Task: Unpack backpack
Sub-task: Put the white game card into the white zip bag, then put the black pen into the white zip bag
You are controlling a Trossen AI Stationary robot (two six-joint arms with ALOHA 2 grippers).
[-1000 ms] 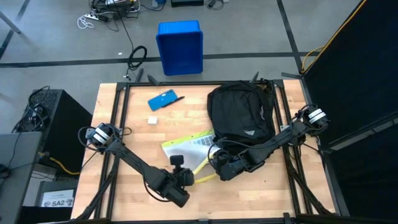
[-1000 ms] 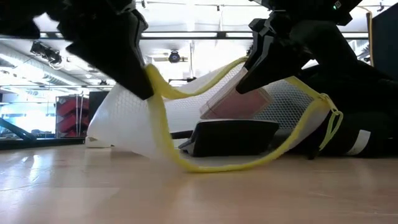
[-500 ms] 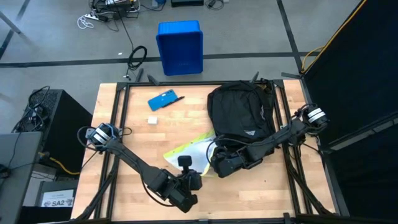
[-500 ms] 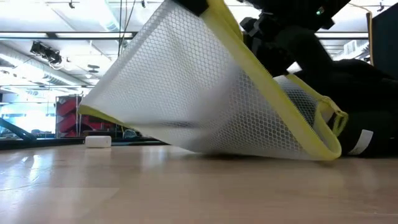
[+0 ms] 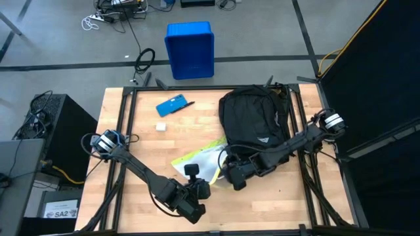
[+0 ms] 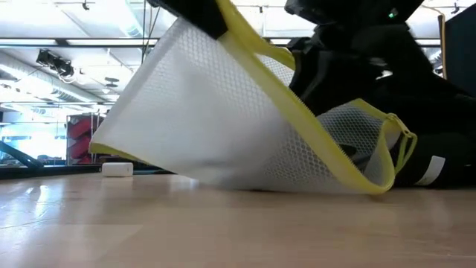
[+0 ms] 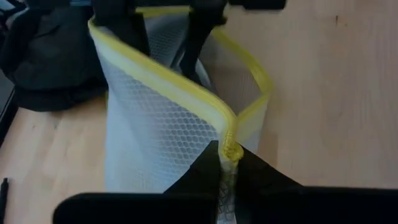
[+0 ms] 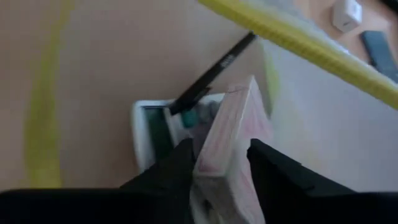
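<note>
A white mesh pouch (image 5: 195, 161) with a yellow zipper edge lies in front of the black backpack (image 5: 252, 121), which rests on the table's far right. My left gripper (image 5: 202, 189) is at the pouch's near edge and is shut on its yellow trim. My right gripper (image 5: 233, 177) reaches into the pouch's mouth from the right and is opening around a pale pink box (image 8: 231, 127). In the low view the pouch (image 6: 216, 119) stands as a tilted wall with its lower fold on the table and hides what is inside. My left gripper pinches the pouch's yellow zipper edge (image 7: 229, 147) between its two fingers, at a bend of the trim. That edge is held up off the table with the mesh drawn fairly flat below it, and the pouch's lower side rests on the wood. My right gripper is letting go of the pale pink box, one finger on each side. The box stands on edge inside the pouch, over a white and green item (image 8: 149, 127) and a black pen (image 8: 211, 71).
A blue flat item (image 5: 171, 105) with a pen beside it and a small white block (image 5: 161, 127) lie on the far left of the table. A blue plastic bin (image 5: 190, 49) stands on the floor beyond the far edge. Bare wood lies on the near left.
My left gripper has moved toward the table's right edge and lifted the pouch's yellow edge. The slack, gaping mouth has become a raised mesh wall that now hides the pink box and the dark item in the low view. My right gripper has stayed in the pouch mouth.
</note>
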